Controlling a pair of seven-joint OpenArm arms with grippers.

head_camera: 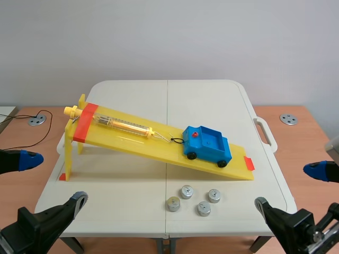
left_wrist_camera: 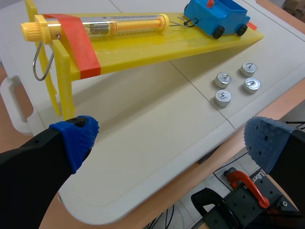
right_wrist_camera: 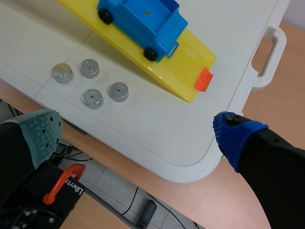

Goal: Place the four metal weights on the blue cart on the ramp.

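The spring scale (head_camera: 124, 126) tethers the blue cart (head_camera: 207, 144) against rolling; left claw (left_wrist_camera: 171, 140) and right claw (right_wrist_camera: 138, 133) gape empty, four metal weights (head_camera: 186, 191) unlifted.

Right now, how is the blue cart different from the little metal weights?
The blue cart is big and boxy with black wheels. The four metal weights are small, round and silver. The blue cart sits tilted on the yellow ramp, but the metal weights stand flat on the white table in front of it. Both are near the yellow ramp's low end.
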